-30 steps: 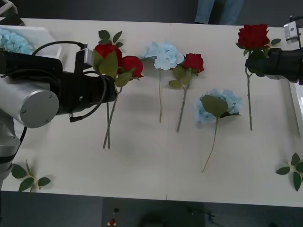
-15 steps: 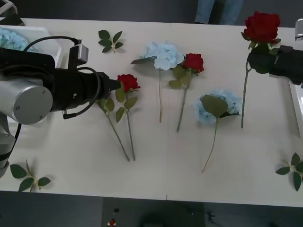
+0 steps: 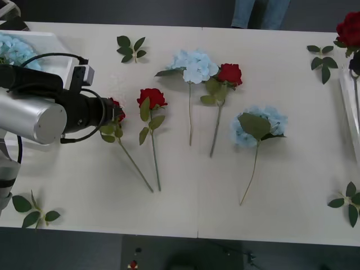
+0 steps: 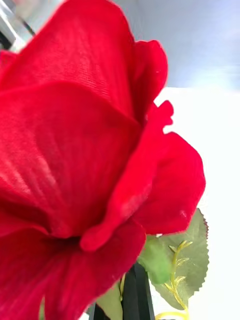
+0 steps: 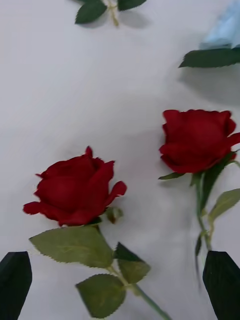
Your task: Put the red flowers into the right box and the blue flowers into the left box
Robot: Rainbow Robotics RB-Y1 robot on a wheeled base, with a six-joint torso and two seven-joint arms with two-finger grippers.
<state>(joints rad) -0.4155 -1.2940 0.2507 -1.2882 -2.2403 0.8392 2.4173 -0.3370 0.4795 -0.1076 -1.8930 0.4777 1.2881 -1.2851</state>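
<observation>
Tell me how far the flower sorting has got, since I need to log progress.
Partly done. Blue flowers already lie in the left box. The right pincer, at the table's far right, holds a red rose above the right box. The left pincer hangs open over two red roses on the table. A third rose and two blue hydrangeas remain unsorted.

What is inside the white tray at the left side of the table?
Pale blue flowers lie in the left box. The left arm covers the box's near part, so anything else inside is hidden.
</observation>
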